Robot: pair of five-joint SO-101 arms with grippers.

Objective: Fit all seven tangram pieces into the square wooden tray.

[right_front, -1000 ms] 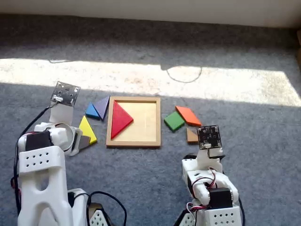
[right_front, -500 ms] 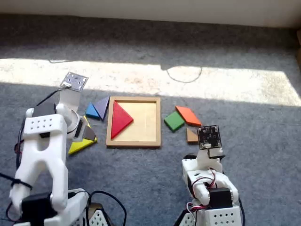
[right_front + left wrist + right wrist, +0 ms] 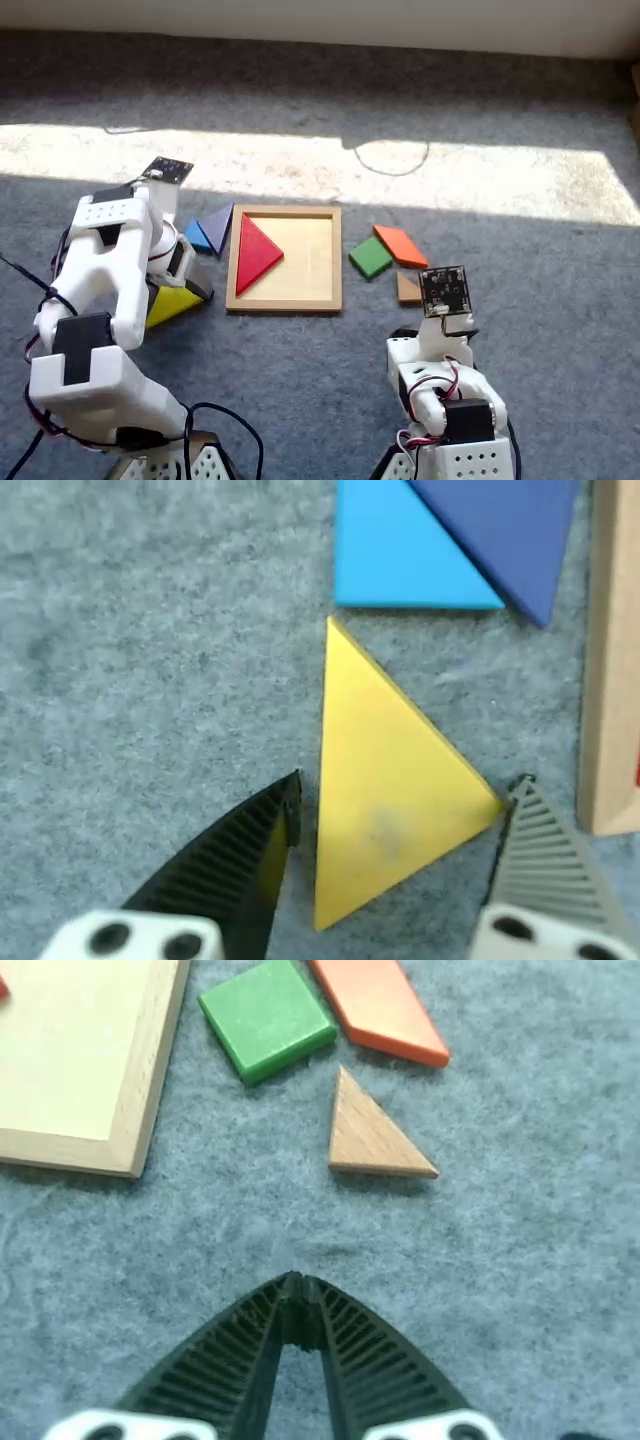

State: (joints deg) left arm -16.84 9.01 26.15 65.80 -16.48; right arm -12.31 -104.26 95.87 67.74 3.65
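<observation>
Grey carpet point(image 3: 300, 400) underlies everything. Yellow triangle point(image 3: 385, 810) lies between the spread fingers point(image 3: 240, 850) of the left gripper point(image 3: 407, 785), with the tray point(image 3: 610, 660) just beyond one fingertip. The step looks like grasping; next, close squarely. Right gripper point(image 3: 300, 1280) is clenched, empty.

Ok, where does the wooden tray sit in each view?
High view: wooden tray between the yellow triangle and the green square.
Left wrist view: its frame edge beside the yellow triangle.
Right wrist view: its corner beside the green square.
Shared landmark: the red triangle in it, a sliver in both wrist views.
</observation>
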